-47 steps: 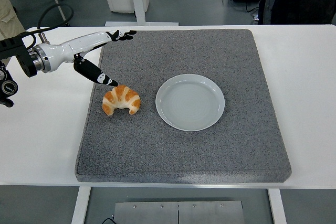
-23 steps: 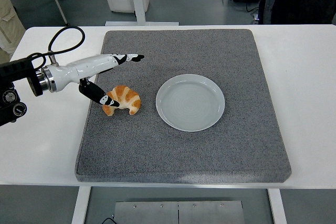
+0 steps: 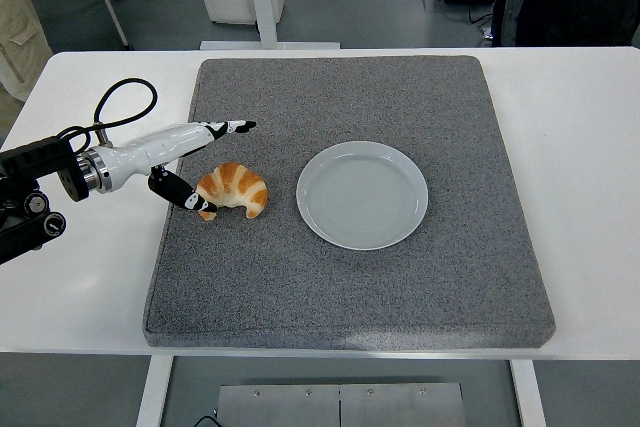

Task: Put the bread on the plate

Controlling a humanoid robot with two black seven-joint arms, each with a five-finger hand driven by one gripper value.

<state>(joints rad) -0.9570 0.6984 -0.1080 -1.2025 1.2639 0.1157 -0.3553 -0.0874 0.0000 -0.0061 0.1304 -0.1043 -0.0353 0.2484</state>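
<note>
A: What's different from a second ago?

B: The left hand point(image 3: 205, 162) has come down and in toward the bread point(image 3: 234, 189). A second back it sat higher up the grey mat point(image 3: 400, 287), thumb just short of the croissant's top. Now the thumb point(image 3: 190, 199) is low on the bread's left end, touching or nearly so, and the long fingers point(image 3: 228, 128) reach out above it, well apart from the thumb.

A: So it's gripped?

B: No. Fingers are wide, spread either side of the left end, closed on nothing. The top fingers don't look to be on the crust yet.

A: Has the bread moved?

B: Barely. Maybe a slight nudge to the right, hard to say. It lies on the mat, left of the plate point(image 3: 362, 237), near it but not touching. The plate holds nothing.

A: Right arm?

B: Not in the picture.

A: Meaning for the task?

B: My read: approach is still under way and the hand is lining up to pinch. Next comes closing the fingers, then a lift and a short carry right to the plate. Risk is the thumb pushing the croissant along the mat instead of catching it.
</note>
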